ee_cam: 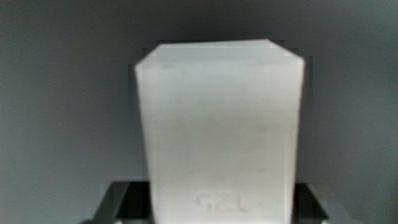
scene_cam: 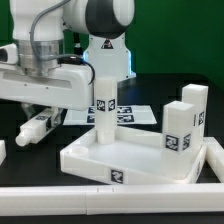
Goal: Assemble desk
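The wrist view is filled by one white leg (ee_cam: pixel 219 130) seen close, its long axis running away from the camera, with dark finger pads (ee_cam: pixel 128 198) at either side of its near end; nothing else of the scene shows there. The exterior view alone gives the setting. Nearest runs the long white border rail (scene_cam: pixel 110 203); behind it lies the tabletop panel (scene_cam: pixel 125 155), flat, rim upward. The gripper (scene_cam: pixel 100 75) stands low beside the panel on the exterior view's left, closed on the leg, which lies on the table. Two further legs (scene_cam: pixel 186 122) stand upright at the panel's right. Another leg (scene_cam: pixel 34 128) stands upright at the panel's far left corner. Beyond the panel, the marker board (scene_cam: pixel 110 117) lies flat.
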Robot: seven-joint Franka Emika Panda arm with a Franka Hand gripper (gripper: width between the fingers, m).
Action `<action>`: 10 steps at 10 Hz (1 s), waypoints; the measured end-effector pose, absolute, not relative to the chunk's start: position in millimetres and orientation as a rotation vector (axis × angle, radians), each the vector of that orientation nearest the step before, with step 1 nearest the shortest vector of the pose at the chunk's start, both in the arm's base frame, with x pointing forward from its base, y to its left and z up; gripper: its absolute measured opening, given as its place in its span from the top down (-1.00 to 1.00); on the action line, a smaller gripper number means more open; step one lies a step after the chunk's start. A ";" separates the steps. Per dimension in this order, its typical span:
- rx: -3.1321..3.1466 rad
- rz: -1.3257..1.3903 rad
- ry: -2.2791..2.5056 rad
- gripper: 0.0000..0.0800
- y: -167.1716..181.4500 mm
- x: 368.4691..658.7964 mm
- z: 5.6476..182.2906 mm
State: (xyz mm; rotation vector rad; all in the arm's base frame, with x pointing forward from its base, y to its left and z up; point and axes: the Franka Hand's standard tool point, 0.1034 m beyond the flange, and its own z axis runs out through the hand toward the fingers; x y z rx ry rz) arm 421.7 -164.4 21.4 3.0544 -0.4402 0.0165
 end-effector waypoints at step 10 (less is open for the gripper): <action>2.857 0.004 0.872 0.28 -198.0 388.3 23.6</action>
